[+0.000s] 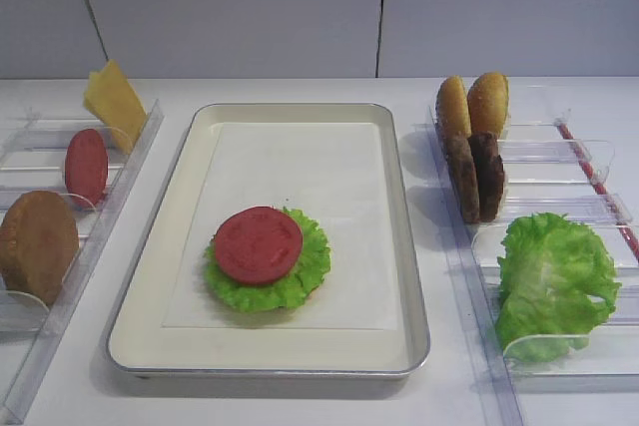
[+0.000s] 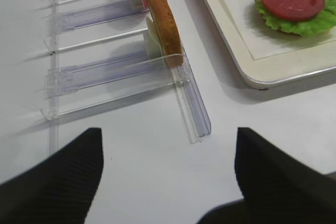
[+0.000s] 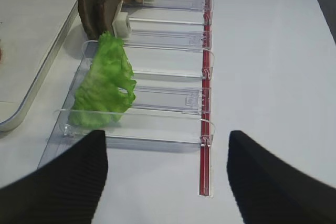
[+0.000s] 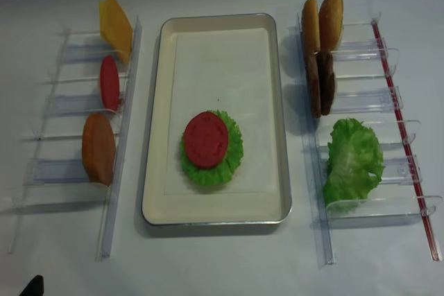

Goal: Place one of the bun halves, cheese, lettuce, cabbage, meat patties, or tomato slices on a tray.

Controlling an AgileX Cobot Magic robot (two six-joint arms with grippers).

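While both fingers (image 2: 52, 182) gape, hovering beside racks (image 2: 115, 72)

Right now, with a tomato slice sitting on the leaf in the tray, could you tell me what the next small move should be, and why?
Probably the left hand should move forward toward the bun half in the left rack. Its fingers stand apart and empty, that bun lies just ahead of it, and the tray holds only a tomato slice on lettuce.
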